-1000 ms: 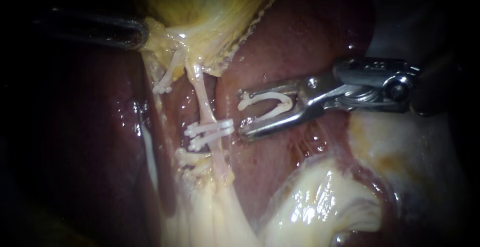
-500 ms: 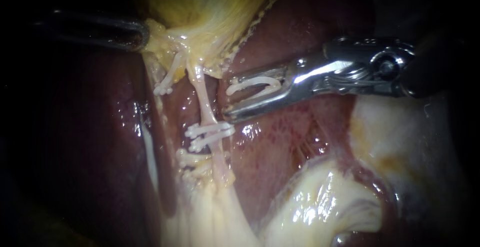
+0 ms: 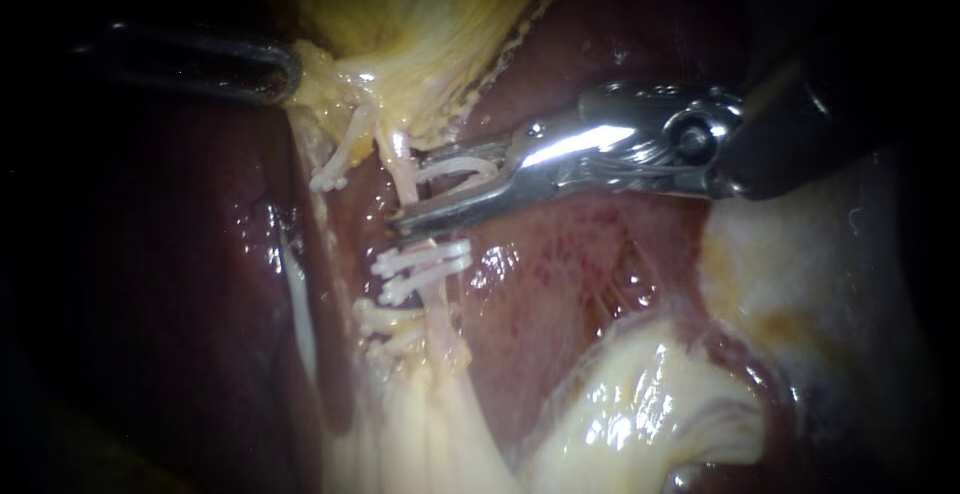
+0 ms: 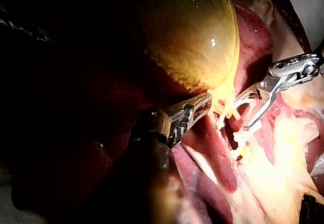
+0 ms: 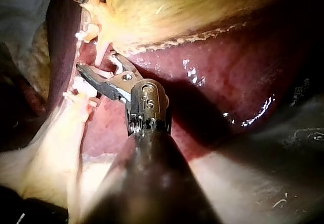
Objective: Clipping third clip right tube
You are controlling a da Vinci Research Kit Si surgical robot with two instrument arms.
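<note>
Reaching in from two o'clock in the endoscope view, the right instrument (image 3: pixel 422 186) carries a white clip (image 3: pixel 462 165) between its spread jaws, and both jaws touch it. The clip's open end sits at the right tube (image 3: pixel 401 154), and the lower jaw crosses the tube just toward twelve o'clock from two clips (image 3: pixel 420 262) already closed on it. From ten o'clock, the left instrument (image 4: pixel 205 101) has its jaws closed on the yellow gallbladder (image 3: pixel 420 14) at its neck. Dark red liver (image 3: pixel 580 284) lies beneath, and the surroundings are black.
</note>
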